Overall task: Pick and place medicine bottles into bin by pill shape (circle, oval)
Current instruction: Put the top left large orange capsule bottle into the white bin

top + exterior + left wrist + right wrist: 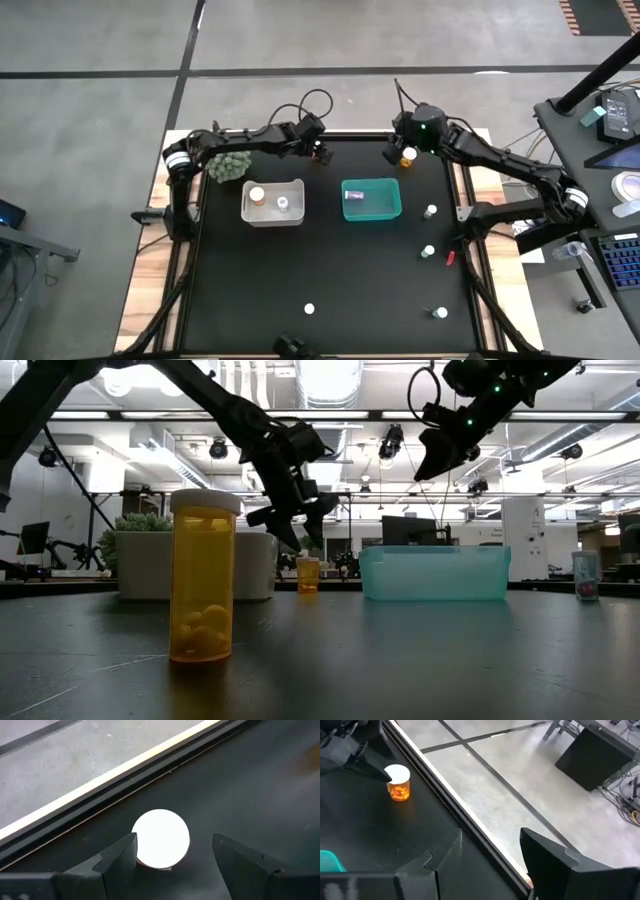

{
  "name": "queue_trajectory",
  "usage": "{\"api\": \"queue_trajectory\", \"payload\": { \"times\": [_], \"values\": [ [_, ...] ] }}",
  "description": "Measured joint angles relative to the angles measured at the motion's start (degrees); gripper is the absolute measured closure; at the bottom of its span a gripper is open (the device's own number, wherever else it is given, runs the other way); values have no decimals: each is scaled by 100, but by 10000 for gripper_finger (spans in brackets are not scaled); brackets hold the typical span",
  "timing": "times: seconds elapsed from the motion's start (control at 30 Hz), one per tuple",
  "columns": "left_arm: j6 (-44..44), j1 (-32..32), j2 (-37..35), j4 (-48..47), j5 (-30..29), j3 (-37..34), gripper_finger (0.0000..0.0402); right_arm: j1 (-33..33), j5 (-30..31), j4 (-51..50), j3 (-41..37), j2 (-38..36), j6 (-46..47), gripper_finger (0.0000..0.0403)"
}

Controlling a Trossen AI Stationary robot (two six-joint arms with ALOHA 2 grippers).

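Observation:
An amber medicine bottle [398,782] with a white cap [161,839] stands at the table's far edge. My left gripper [297,530] hangs open just above it, one finger to each side of the cap, clear of it in the low view. My right gripper [393,152] is open and raised near the far edge, with nothing between its fingers [447,852]. Another amber bottle [408,155] shows beside it. The white bin [272,215] holds two bottles and the teal bin [372,212] one.
A spiky green plant [230,165] stands left of the white bin. Loose bottles stand at the right [431,211], [428,252], near right [440,313] and near middle [309,309]. A small red thing [450,258] lies by the right edge.

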Motion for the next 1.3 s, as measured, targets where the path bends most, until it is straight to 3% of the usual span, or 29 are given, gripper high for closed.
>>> {"api": "queue_trajectory", "payload": {
  "times": [0.67,1.03,1.3],
  "values": [
    [144,28,4,333,-149,-181,158,-1,-14,-40,0,0,252,209],
    [138,28,4,366,-142,-183,87,-1,-12,-75,0,0,239,209],
    [-1,30,304,638,-51,-181,82,-1,-9,-199,-1,0,237,209]
  ]
}}
